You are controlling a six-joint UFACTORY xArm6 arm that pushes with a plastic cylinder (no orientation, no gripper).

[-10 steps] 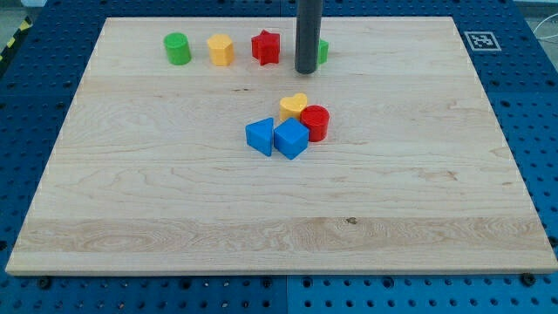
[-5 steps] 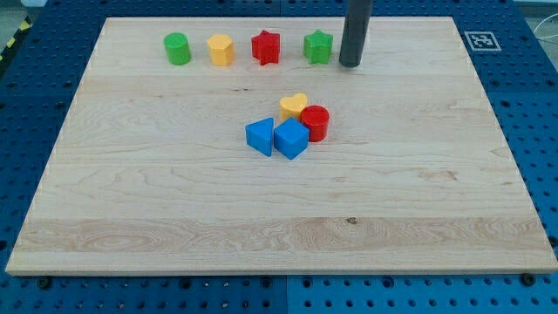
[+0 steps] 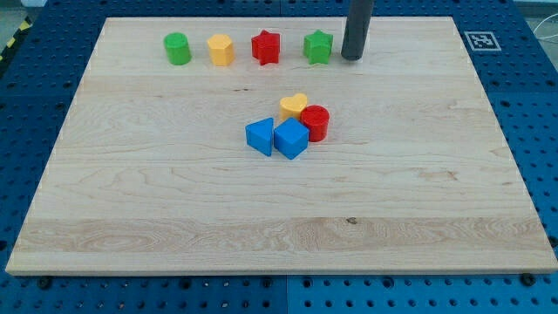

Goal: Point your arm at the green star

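The green star (image 3: 318, 47) sits near the view's top edge of the wooden board (image 3: 174, 201), the rightmost of a row of blocks. My tip (image 3: 352, 58) is just to the star's right, a small gap apart from it, at about the same height in the view. The dark rod rises out of the view's top.
In the same row, leftward from the star: a red star (image 3: 265, 47), a yellow hexagon block (image 3: 221, 50) and a green cylinder (image 3: 178, 49). A cluster at mid-board holds a yellow heart (image 3: 294, 106), a red cylinder (image 3: 315, 123), a blue cube (image 3: 291, 139) and a blue triangular block (image 3: 260, 137).
My tip moved from in front of the green star to its right side, then edged slightly toward the view's top. No block has moved.
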